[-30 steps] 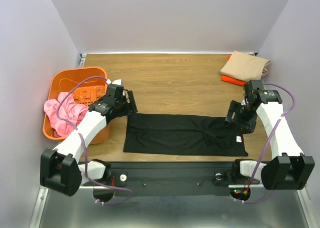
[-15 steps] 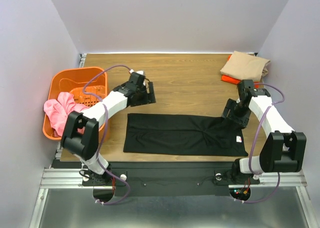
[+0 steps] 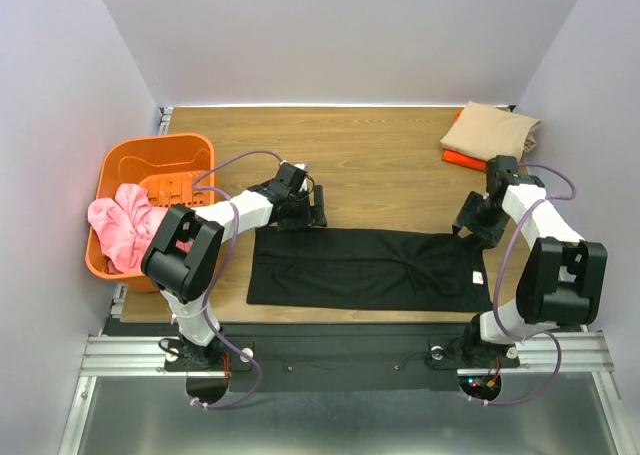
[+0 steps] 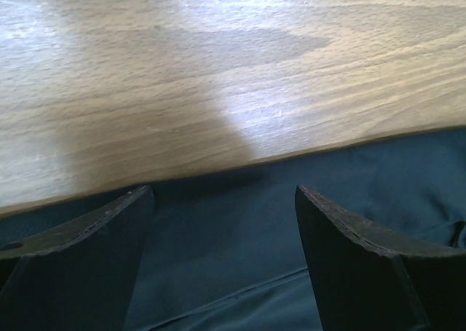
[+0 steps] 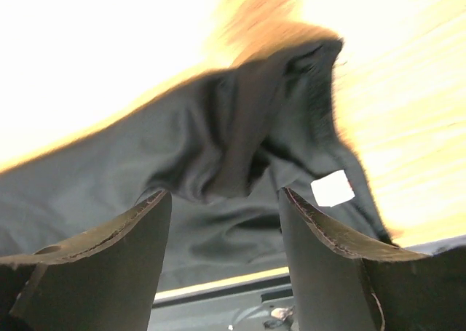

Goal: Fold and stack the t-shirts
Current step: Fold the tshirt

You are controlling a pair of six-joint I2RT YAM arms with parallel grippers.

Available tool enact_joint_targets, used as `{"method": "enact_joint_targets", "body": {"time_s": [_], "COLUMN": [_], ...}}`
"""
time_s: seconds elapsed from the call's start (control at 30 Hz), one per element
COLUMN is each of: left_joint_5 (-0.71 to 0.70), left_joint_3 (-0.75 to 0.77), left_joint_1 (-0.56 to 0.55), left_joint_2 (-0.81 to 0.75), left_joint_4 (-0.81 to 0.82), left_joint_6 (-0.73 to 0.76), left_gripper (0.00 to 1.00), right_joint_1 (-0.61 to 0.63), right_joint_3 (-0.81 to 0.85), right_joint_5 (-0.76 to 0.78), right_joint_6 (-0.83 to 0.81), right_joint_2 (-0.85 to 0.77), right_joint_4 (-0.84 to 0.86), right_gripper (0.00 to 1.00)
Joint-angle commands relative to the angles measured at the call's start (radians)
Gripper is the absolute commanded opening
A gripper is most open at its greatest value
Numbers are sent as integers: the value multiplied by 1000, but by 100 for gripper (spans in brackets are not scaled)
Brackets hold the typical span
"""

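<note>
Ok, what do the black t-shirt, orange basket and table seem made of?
Black t-shirt: soft matte cloth, it wrinkles and lies limp. Orange basket: likely rigid plastic, smooth, with moulded slots. Table: wood grain with a soft sheen; solid or laminate, unclear.

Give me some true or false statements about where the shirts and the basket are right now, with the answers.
1. The black shirt lies folded into a long strip on the table. True.
2. The tan shirt sits under the orange shirt. False: the tan one is on top.
3. The basket is empty. False: a pink cloth lies in it.
4. A white tag shows at the black shirt's right end. True.
</note>
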Motion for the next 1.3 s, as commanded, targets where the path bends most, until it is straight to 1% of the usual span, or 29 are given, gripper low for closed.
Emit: {"method": "enact_joint_targets", "body": {"time_s": [0.0,0.17,0.3,0.37,0.4,0.43,0.47,0.5,0.53,0.57,0.6,0.77,0.83,0.87,0.9,0.93,0.97,1.0,1.07,1.1,1.2,1.27], "left_joint_5": [11,19,2,-4,-6,-7,-10,-12,-15,-21,-24,-32,-33,-35,-38,-39,-41,-44,-50,-52,-61,-70], "left_joint_3": [-35,-28,-31,-34,-35,-38,-40,-43,-48,-52,-57,-80,-89,-94,-97,-98,-101,-103,-106,-110,-121,-124], "left_joint_1": [2,1,1,1,1,1,1,1,1,2,1,1,1,1,1,1,1,1,1,1,1,1], "left_joint_2": [-5,22,16,12,12,9,10,7,6,-1,-2,-11,-17,-19,-17,-17,-17,-16,-16,-17,-27,-33], "left_joint_4": [25,23,17,12,12,14,11,9,6,6,6,6,5,5,5,8,6,9,11,12,12,14], "left_joint_6": [-3,-1,-3,-6,-6,-9,-11,-11,-12,-12,-12,-18,-21,-23,-23,-24,-21,-23,-23,-23,-27,-27], "left_gripper": [90,91,91,91,90,90,90,90,91,90,90,91,91,90,91,91,91,91,91,91,91,91], "right_joint_1": [-33,-41,-41,-41,-44,-46,-47,-52,-55,-59,-69,-113,-135,-142,-144,-145,-148,-148,-148,-148,-150,-150], "right_joint_3": [26,24,18,15,11,9,6,3,1,0,0,6,18,24,31,34,41,44,46,44,35,35], "right_joint_5": [27,-8,-2,6,12,13,18,27,51,65,90,156,180,205,205,219,220,219,233,257,265,266], "right_joint_6": [-34,-27,-31,-34,-34,-32,-31,-29,-27,-30,-41,-66,-75,-87,-87,-92,-90,-90,-90,-90,-86,-87], "right_joint_2": [8,76,108,119,120,119,114,104,99,93,91,102,113,116,122,125,131,134,139,137,113,97], "right_joint_4": [61,119,136,135,133,133,131,127,122,122,119,110,108,110,108,110,108,108,108,105,102,102], "right_gripper": [67,63,58,51,45,40,33,23,7,3,1,1,7,15,15,25,30,42,55,65,72,73]}}
